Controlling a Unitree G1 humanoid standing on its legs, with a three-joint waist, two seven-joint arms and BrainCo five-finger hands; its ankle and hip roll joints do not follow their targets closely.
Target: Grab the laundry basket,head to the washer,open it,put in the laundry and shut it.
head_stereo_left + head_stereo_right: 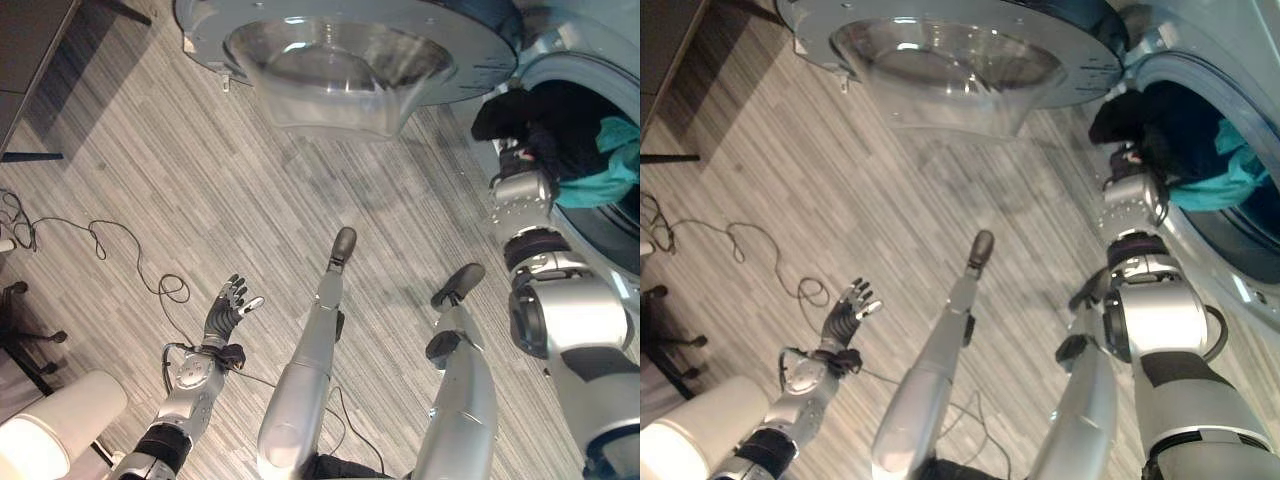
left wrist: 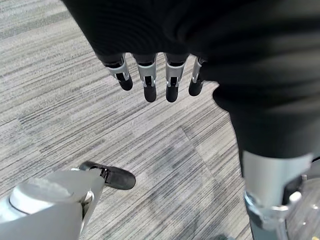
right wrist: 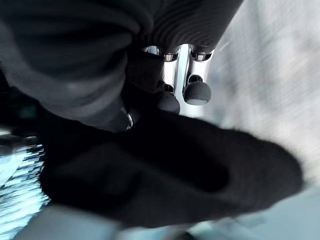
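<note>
A black garment (image 1: pixel 505 115) is pinched by the right hand (image 1: pixel 520 160) at the washer (image 1: pixel 600 60) opening, at 2 o'clock. The left hand (image 1: pixel 228 305) is held spread at 8 o'clock.

This looks like a test room or lab fitted out as a laundry corner, not a lived-in home. The floor (image 1: pixel 200 180) is grey striped carpet tile of the office kind. A front-loading washer (image 1: pixel 590 60) stands open, its round glass door (image 1: pixel 340 50) swung wide, with dark and teal clothes (image 1: pixel 620 165) in the drum. A loose cable (image 1: pixel 110 240) trails across the floor, a dark desk (image 1: pixel 30 60) stands at one side, and a chair base (image 1: pixel 25 345) sits nearby.
</note>
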